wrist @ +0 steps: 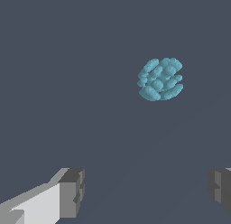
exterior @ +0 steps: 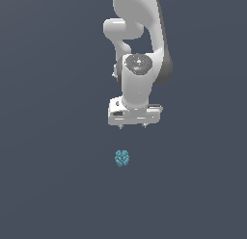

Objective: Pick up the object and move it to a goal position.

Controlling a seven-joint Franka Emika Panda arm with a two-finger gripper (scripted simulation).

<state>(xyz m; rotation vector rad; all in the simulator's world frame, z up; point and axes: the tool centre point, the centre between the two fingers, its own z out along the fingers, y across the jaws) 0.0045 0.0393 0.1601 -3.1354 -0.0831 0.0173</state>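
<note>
Arm is hanging over the dark grey floor. Gripper is pointing down, fingers standing wide apart, holding nothing. Object, a teal berry-like cluster, is lying on the floor near the gripper, untouched.

in the exterior view the object lies below the claw, apart from it.

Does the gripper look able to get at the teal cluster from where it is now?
Probably yes. The gripper is open with nothing between its fingers, and the cluster lies alone on the bare surface, apart from it. Nothing stands in the way.
</note>
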